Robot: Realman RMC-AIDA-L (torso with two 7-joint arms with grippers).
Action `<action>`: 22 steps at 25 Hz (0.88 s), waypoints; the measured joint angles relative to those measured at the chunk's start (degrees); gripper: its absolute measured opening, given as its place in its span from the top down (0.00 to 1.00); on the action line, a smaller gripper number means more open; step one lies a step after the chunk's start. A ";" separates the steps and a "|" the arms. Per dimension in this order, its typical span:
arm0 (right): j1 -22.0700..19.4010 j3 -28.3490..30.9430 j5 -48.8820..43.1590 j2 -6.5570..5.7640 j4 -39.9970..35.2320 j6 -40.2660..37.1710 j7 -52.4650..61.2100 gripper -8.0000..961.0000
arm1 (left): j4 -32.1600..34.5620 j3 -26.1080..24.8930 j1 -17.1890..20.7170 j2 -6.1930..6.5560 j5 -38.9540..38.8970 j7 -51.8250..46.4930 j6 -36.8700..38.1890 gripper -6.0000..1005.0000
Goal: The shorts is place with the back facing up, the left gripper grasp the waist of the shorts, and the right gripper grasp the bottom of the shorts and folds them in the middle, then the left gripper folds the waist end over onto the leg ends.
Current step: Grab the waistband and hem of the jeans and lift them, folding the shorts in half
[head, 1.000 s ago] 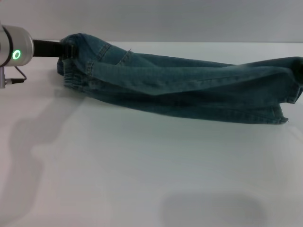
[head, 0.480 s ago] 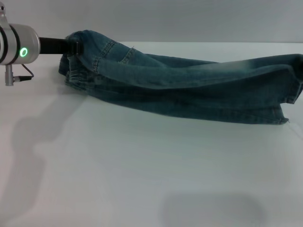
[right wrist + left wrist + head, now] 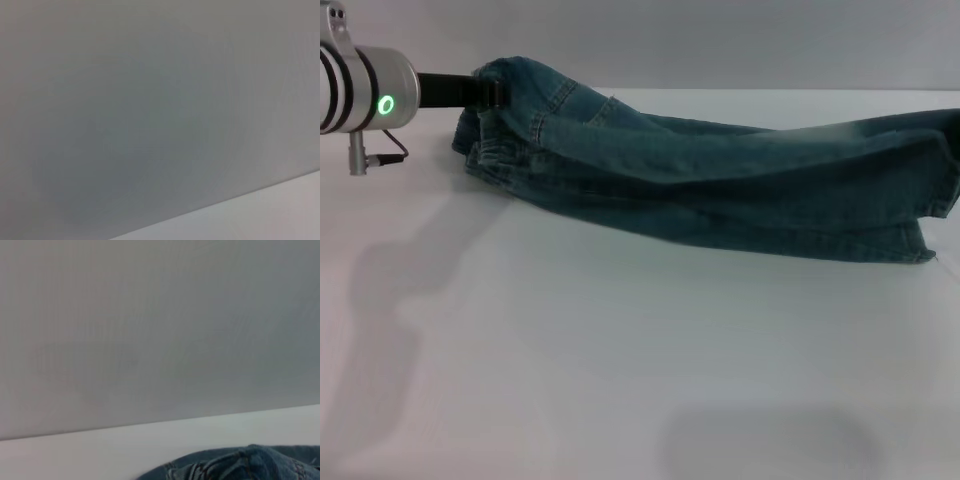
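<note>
The blue denim shorts (image 3: 720, 185) hang stretched across the back of the white table (image 3: 620, 360), folded lengthwise, with their lower edge sagging onto the surface. At the far left, my left gripper (image 3: 488, 92) is shut on the waist end, which it holds lifted off the table. A bunch of that denim (image 3: 250, 464) shows in the left wrist view. The leg ends (image 3: 930, 190) reach the frame's right edge and are raised there. My right gripper lies outside every view, and the right wrist view holds only wall and a strip of table.
The left arm's silver wrist with its green ring light (image 3: 385, 104) juts in from the left edge and casts a shadow on the table. A grey wall (image 3: 720, 40) stands behind the table.
My left gripper has moved right, carrying the waist with it. The leg ends have stayed nearly where they were.
</note>
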 joint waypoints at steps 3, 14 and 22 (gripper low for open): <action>1.05 0.08 0.02 -0.07 -2.11 -1.29 -0.68 0.86 | 2.12 0.24 -0.39 -0.10 -0.82 0.13 3.83 0.79; 11.17 7.12 13.01 -0.18 -20.80 -4.10 -23.56 0.83 | 20.62 0.78 -8.57 -0.16 -8.34 6.96 24.24 0.69; 10.66 6.15 14.10 -0.02 -20.55 -1.20 -25.43 0.62 | 22.43 1.33 -9.76 -0.17 -8.33 7.24 24.94 0.37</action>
